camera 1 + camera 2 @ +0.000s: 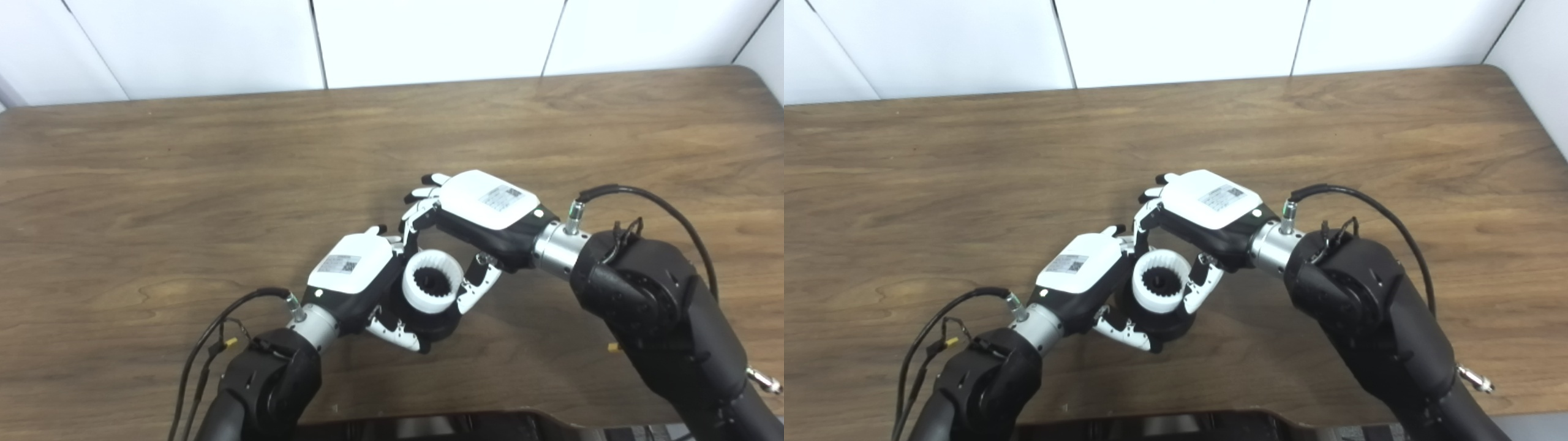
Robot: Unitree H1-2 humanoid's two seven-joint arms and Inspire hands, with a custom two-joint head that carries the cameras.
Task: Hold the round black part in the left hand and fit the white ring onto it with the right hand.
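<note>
Gripping white ring (431,283): right robot hand.

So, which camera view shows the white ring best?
The left eye view, slightly: the white ring and its inner teeth appear a little larger there, between the two hands. The right eye view shows the same ring from nearly the same angle.

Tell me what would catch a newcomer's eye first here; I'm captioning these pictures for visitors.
First, the white ring with its toothed inner edge, sitting on the round black part near the middle of the wooden table. Both robot hands meet around it: the left robot hand grips the black part from the left, and the right robot hand has its fingers on either side of the ring from above right.
</note>
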